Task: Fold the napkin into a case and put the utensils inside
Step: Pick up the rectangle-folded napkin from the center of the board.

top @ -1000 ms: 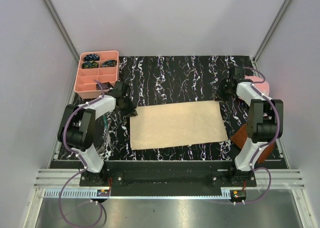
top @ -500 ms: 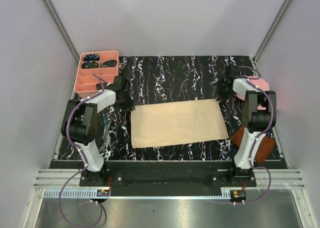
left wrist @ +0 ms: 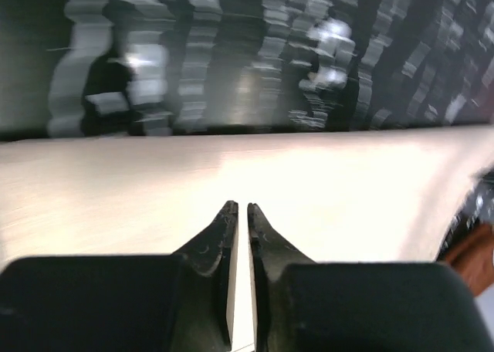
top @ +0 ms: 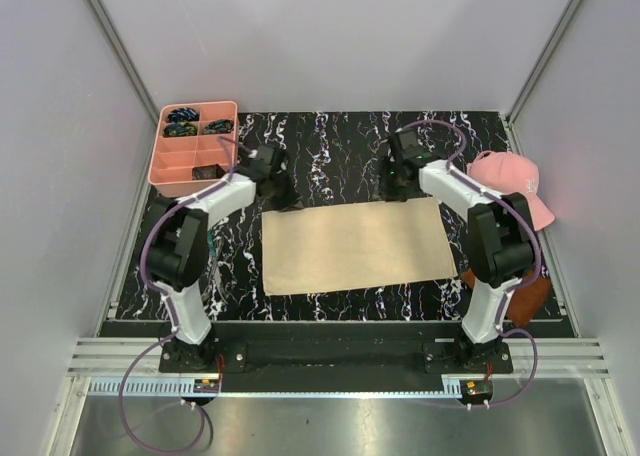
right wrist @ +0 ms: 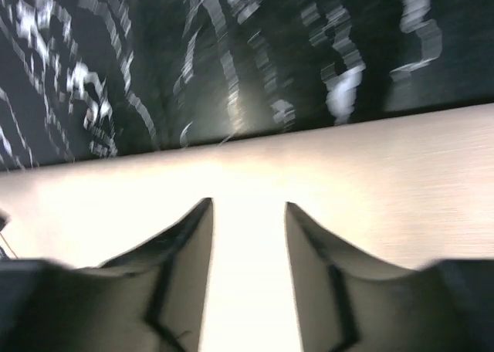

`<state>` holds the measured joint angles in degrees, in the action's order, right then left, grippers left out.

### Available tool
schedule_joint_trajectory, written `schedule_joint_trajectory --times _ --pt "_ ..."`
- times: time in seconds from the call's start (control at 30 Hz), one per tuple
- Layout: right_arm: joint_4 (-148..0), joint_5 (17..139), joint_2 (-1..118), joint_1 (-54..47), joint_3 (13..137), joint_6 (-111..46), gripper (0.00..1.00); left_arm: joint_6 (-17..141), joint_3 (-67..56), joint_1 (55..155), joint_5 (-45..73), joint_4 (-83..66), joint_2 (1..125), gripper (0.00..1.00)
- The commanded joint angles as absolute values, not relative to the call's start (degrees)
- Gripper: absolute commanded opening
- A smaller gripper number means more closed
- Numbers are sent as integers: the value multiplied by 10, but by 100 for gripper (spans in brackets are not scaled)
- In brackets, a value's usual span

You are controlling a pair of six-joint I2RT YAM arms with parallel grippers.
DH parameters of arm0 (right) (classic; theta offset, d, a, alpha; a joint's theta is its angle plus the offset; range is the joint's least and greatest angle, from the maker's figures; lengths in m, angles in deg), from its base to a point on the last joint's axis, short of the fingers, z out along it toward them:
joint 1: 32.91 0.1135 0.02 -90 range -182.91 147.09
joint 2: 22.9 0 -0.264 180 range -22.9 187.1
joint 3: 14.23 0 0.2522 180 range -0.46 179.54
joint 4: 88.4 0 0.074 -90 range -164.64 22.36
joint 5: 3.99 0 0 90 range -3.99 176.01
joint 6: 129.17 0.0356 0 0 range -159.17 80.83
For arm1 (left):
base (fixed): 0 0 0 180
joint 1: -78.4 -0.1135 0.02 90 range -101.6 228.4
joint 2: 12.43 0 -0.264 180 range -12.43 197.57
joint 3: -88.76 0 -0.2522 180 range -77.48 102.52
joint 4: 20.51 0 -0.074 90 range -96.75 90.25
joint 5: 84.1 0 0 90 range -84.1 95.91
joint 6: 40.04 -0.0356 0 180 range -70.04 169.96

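Observation:
The beige napkin (top: 350,246) lies flat and unfolded in the middle of the black marbled mat (top: 340,141). My left gripper (top: 286,196) hovers at the napkin's far left corner. In the left wrist view the left gripper (left wrist: 238,207) is shut to a thin slit, with nothing in it and the napkin (left wrist: 347,190) beneath. My right gripper (top: 396,188) is over the napkin's far edge, right of centre. In the right wrist view the right gripper (right wrist: 247,204) stands open and empty above the cloth (right wrist: 386,167). The utensils lie left of the napkin, partly hidden by my left arm.
A pink compartment tray (top: 175,166) with small dark items stands at the far left. A pink cap (top: 512,176) lies at the right edge. Part of a dark brown square (top: 525,298) shows behind the right arm. Grey walls close in both sides.
Both grippers swung inward along the napkin's far edge, the left from beside the left edge, the right from the far right corner. The right jaws opened wider.

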<state>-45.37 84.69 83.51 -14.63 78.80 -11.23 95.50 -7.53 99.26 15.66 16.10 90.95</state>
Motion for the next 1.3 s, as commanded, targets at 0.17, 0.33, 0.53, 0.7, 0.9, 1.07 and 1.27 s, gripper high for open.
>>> schedule_joint_trajectory --times 0.17,0.33,0.53,0.7,0.9,1.07,1.27 --pt "-451 898 906 -85 839 -110 41 984 24 1051 184 99 1018 8" --pt "-452 931 946 -85 862 -138 41 976 50 1047 158 120 1053 8" --pt "-445 966 972 -91 906 -197 49 929 105 1030 134 174 1097 8" --pt "-398 1005 889 -101 885 -210 76 882 149 1031 105 230 1079 16" --pt "-365 960 779 -208 754 -203 85 876 143 1049 115 251 1000 29" --pt "-377 973 745 -258 667 -234 85 877 82 1092 154 245 940 28" --pt "-413 960 745 -271 620 -226 80 885 -31 1145 183 200 852 27"
